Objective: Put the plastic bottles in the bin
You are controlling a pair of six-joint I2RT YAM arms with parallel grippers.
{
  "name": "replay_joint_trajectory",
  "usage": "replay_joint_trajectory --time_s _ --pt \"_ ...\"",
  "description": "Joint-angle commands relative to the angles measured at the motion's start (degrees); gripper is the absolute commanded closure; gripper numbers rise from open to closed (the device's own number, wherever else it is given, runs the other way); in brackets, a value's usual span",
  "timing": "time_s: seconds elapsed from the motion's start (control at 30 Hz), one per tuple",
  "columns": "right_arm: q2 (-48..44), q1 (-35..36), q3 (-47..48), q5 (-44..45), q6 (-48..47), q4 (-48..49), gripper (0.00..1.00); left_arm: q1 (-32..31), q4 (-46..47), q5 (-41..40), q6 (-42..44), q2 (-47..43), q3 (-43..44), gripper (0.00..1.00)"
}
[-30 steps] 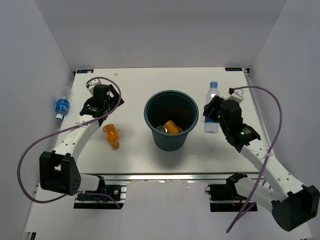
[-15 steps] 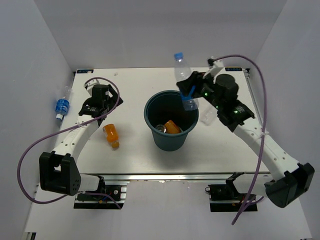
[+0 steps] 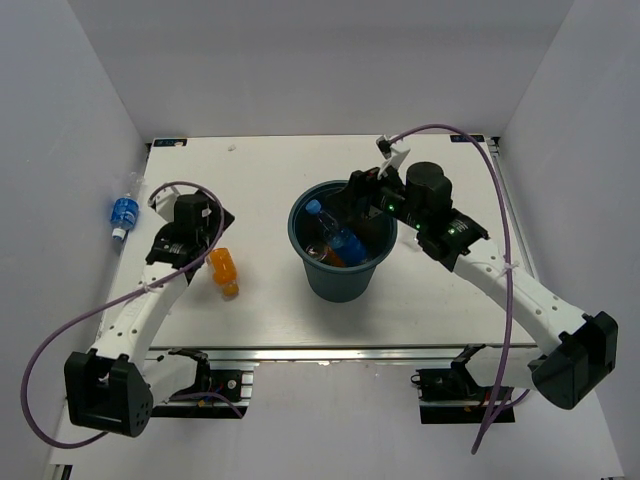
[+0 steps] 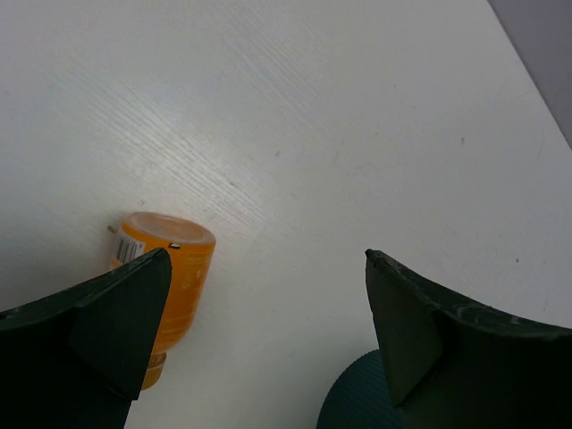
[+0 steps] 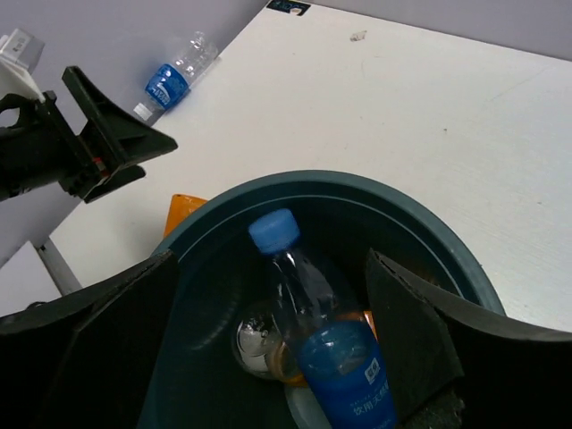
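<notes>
I work in a robot lab test cell. Plain pale walls (image 3: 320,60) box in my white table (image 3: 280,320), and an aluminium rail (image 3: 330,353) runs along its near edge.

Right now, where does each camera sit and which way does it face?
Top: above and behind the bases, looking down on the table; both arms, left gripper and right gripper, flank the bin.
Left wrist: on the left arm, facing down at the orange bottle; own open fingers at both edges.
Right wrist: above the bin, looking into it at the blue-label bottle; own fingers at both edges.
Shared: both wrist views catch the bin's rim.
</notes>
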Motion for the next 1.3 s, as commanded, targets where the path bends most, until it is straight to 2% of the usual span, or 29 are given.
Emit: replay_joint_trajectory --time_s 0.0,0.13,0.27,0.37,0.5,0.73,0.83,0.87,0.93,0.97,1.0,1.1,1.27 --pt "-0.14 -0.25 5.44 2.47 -3.87 0.30 0.11 0.33 -4.02 -1.79 -3.19 -2.07 -2.52 0.02" --pt "-2.41 -1.83 5.81 6.89 -4.05 -0.05 0.11 0.24 -8.59 -2.93 -3.11 -2.33 -4.80 0.02" --pt "-7.69 -5.16 2.12 11.89 -4.58 -1.72 0.11 0.24 -8.16 -1.97 -2.84 -2.07 -7.87 0.02" --pt "-13.57 -6.40 -4.02 13.39 -3.35 -0.41 0.11 0.33 -7.81 0.05 -3.02 0.73 -7.71 0.02" --pt "-21.21 -8.42 -12.28 21.10 0.69 2.05 0.11 0.33 -9.13 -0.91 -3.28 6.01 -7.36 0.02" --pt "-26.86 -12.81 -23.27 26.84 6.92 0.92 0.11 0.24 -3.34 -1.09 -3.72 12.95 -9.03 0.02" --pt "-28.61 -14.22 -26.00 29.30 8.69 0.39 0.11 0.24 -2.97 -0.47 -3.46 15.68 -7.54 0.14" --pt "-28.97 -14.57 -26.71 30.70 9.91 0.39 0.11 0.24 -3.24 -1.00 -3.46 15.95 -7.10 0.25" --pt "-30.20 -14.75 -27.76 32.90 11.76 -0.05 0.11 0.33 -5.87 -5.03 -3.98 15.60 -5.17 0.38" --pt "-30.81 -14.84 -28.38 34.39 12.03 -0.05 0.11 0.33 -6.57 -6.17 -3.99 14.99 -4.46 0.52" --pt "-31.08 -14.93 -28.65 34.93 12.12 -0.05 0.11 0.33 -6.93 -6.80 -3.73 13.33 -3.85 0.57" --pt "-31.69 -15.01 -29.35 36.59 12.56 -1.81 0.11 0.33 -6.05 -6.02 -3.02 8.76 -2.00 0.67" --pt "-31.08 -15.28 -29.62 39.58 14.49 -3.92 0.11 0.15 0.45 -0.65 -0.74 2.94 3.61 0.68"
